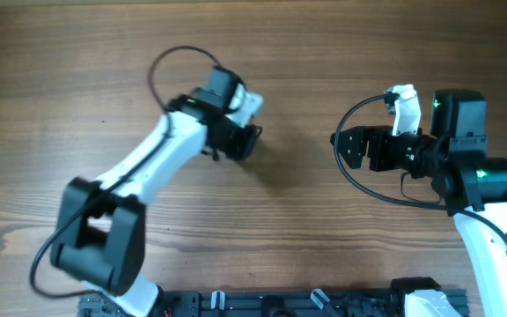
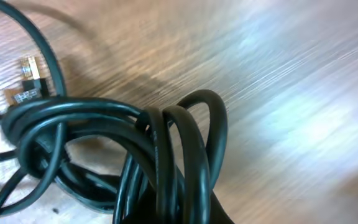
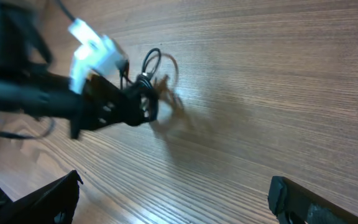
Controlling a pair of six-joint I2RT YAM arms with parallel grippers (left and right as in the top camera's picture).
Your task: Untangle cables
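**Pos. of cables** (image 2: 166, 155): the cables are bunched in one tight black bundle at the left gripper (image 3: 137, 104), over the middle-left of the table (image 1: 324, 53). In the right wrist view the bundle is seen raised off the wood, w/ a shadow beside it.

**Grippers:** the left gripper is clamped on the bundle, as far as can be judged. Its fingers are blurred in the right wrist view and mostly out of frame in its own. The right gripper (image 3: 174, 185) is spread wide w/ nothing held. It is well apart from the bundle and aimed toward it.

**Handling:** the cords are judged light, soft and springy. Several loops are wound round each other, w/ a knot-like crossing at the left of the left wrist view. The jacket looks smooth, so slip under a weak pinch is likely. A plug (image 2: 28, 68) w/ gold contacts is seen just beside that crossing.

**Grip rec.:** one outer loop, or the cord just behind the plug, is to be taken by the right gripper, not the whole bundle. The plug itself is not to be squeezed. Pull is to be applied slowly, away from the left gripper, so the crossing is not tightened.
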